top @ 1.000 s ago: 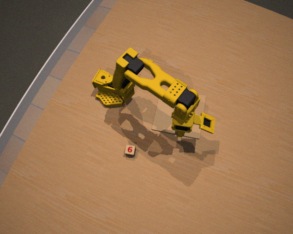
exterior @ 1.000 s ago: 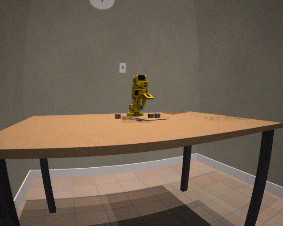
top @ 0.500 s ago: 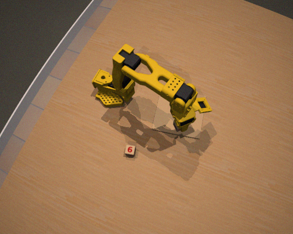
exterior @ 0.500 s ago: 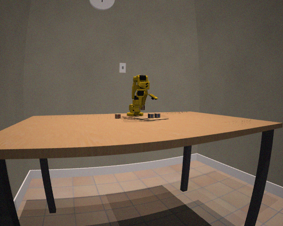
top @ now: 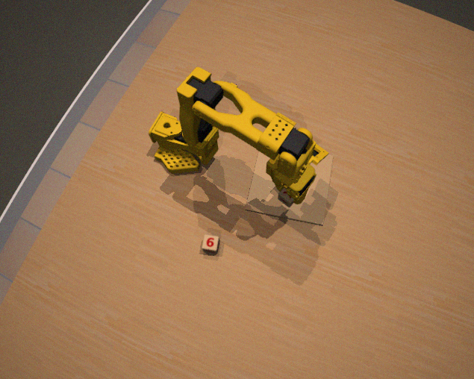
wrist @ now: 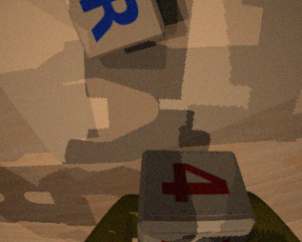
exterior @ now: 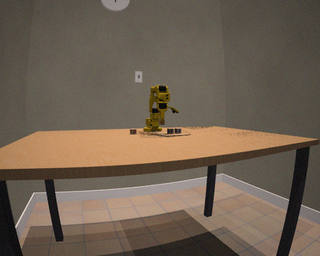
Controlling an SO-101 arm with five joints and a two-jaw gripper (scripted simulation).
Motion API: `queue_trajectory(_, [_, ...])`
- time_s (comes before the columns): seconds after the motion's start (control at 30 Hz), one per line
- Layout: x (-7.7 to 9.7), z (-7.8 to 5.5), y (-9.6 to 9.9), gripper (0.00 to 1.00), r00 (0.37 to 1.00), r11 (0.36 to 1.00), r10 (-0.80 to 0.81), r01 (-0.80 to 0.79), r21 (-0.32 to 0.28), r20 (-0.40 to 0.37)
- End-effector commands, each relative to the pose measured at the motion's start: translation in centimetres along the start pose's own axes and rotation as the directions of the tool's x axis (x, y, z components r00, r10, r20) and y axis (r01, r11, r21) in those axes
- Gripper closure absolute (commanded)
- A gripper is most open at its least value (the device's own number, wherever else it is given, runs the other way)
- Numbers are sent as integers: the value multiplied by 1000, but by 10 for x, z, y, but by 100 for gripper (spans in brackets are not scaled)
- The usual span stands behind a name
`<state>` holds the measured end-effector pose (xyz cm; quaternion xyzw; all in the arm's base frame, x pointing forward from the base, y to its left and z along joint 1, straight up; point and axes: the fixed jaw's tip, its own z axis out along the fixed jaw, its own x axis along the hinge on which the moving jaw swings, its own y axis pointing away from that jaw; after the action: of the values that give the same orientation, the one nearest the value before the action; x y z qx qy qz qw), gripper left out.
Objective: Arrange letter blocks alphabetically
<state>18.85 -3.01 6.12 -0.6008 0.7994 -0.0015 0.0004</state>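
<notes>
My gripper (top: 289, 198) (exterior: 162, 121) (wrist: 195, 229) is shut on a block (wrist: 195, 204) (top: 284, 198) that shows a red 4 on one face and a red X on the face beside it. It holds the block a little above the thin tan mat (top: 260, 179) (exterior: 182, 134). In the wrist view, a block with a blue R (wrist: 115, 13) on top lies just ahead of the held block. The exterior view shows two blocks (exterior: 170, 131) (exterior: 178, 130) side by side on the mat. The arm hides them in the top view. A block with a red 6 (top: 210, 243) (exterior: 132, 131) lies off the mat.
The arm's base (top: 175, 142) stands behind the mat's left side. The arm casts broad shadows over the mat and the wooden table (top: 351, 285). The table's curved edge runs along the left.
</notes>
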Motion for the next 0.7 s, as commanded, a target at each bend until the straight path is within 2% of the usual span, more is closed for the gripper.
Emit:
queue_trajectory(0.0, [-2, -9, -5, 100, 997, 995, -79, 78, 66, 5])
queue_trajectory(0.33, [-2, -8, -1, 100, 964, 962, -264, 264, 64, -6])
queue_trajectory(0.67, [-3, -8, 1, 100, 943, 941, -332, 332, 62, -10])
